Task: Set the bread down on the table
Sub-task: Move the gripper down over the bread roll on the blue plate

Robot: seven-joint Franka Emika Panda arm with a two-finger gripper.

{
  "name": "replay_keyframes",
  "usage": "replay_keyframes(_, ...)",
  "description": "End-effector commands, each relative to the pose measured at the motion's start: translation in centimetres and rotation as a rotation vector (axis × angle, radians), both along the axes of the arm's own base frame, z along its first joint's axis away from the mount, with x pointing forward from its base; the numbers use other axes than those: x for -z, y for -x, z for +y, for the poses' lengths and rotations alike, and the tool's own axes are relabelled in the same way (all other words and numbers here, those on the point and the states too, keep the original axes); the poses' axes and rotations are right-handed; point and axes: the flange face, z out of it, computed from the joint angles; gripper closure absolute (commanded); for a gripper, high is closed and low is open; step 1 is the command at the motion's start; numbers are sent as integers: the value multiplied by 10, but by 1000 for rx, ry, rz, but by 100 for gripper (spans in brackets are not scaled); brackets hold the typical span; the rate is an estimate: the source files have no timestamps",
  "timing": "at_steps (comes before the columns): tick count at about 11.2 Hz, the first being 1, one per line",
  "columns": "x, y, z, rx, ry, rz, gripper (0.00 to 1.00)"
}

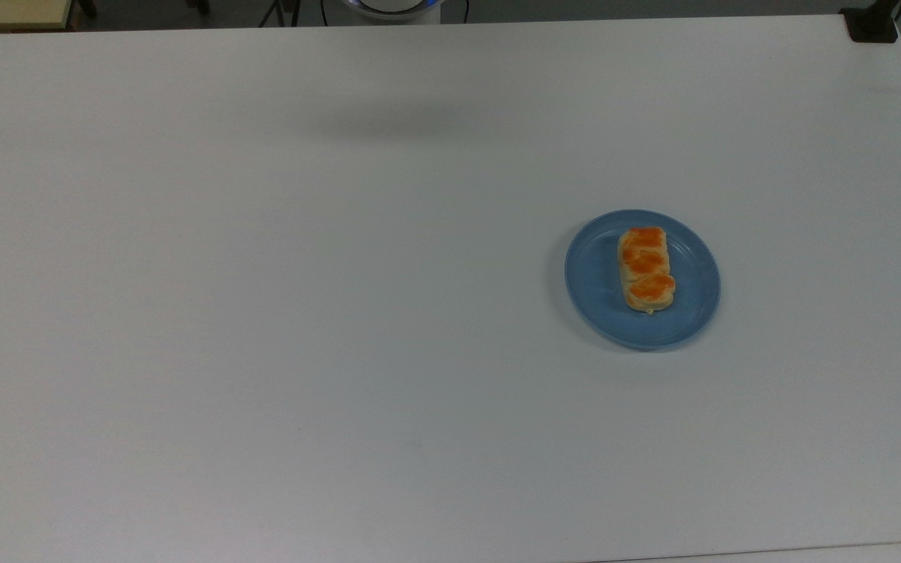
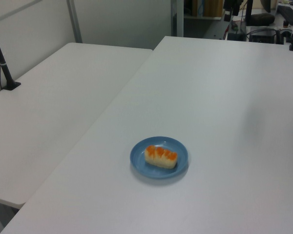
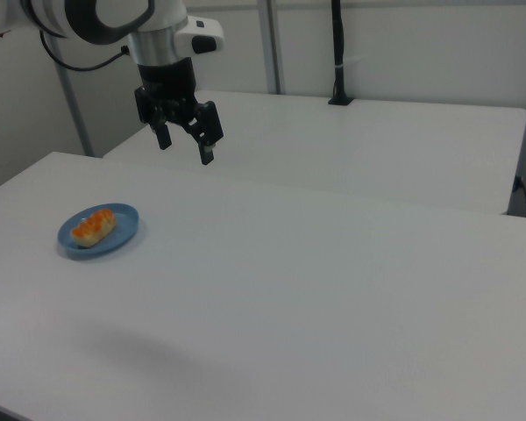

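Note:
The bread (image 1: 645, 269) is a small pale-yellow bun with three orange bumps, lying on a round blue plate (image 1: 599, 289) on the white table (image 1: 263, 313). The left view has the bread (image 2: 161, 157) on the plate (image 2: 139, 158) a little below the view's middle. In the right view the bread (image 3: 93, 225) rests on the plate (image 3: 123, 237) at the right view's left. My gripper (image 3: 186, 149) hangs high above the table (image 3: 333, 289), up and to the right of the plate, open with nothing between its fingers.
A second white table (image 2: 49, 117) adjoins on the left view's left, with a black post (image 2: 2, 63) clamped to it. A black clamp (image 1: 871, 23) sits at the far right corner in the top view. A soft shadow (image 1: 388, 121) lies on the table's far middle.

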Motion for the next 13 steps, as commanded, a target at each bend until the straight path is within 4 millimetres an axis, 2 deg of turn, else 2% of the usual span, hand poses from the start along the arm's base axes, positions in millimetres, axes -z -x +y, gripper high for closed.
replay_keyframes(1,3,1,5,-17,-22,16,0)
replay_keyframes(3,4,0,5,-18,-21,14,0)
replay_keyframes(5,8,-3,13,-39,-21,15,0)
replay_keyframes(7,14,-7,25,-70,-18,29,0)
replay_keyframes(8,18,-10,40,-97,-10,35,0)
replay_keyframes(10,33,-18,49,-117,-11,62,0)
replay_keyframes(13,67,-51,103,-193,-4,34,0)
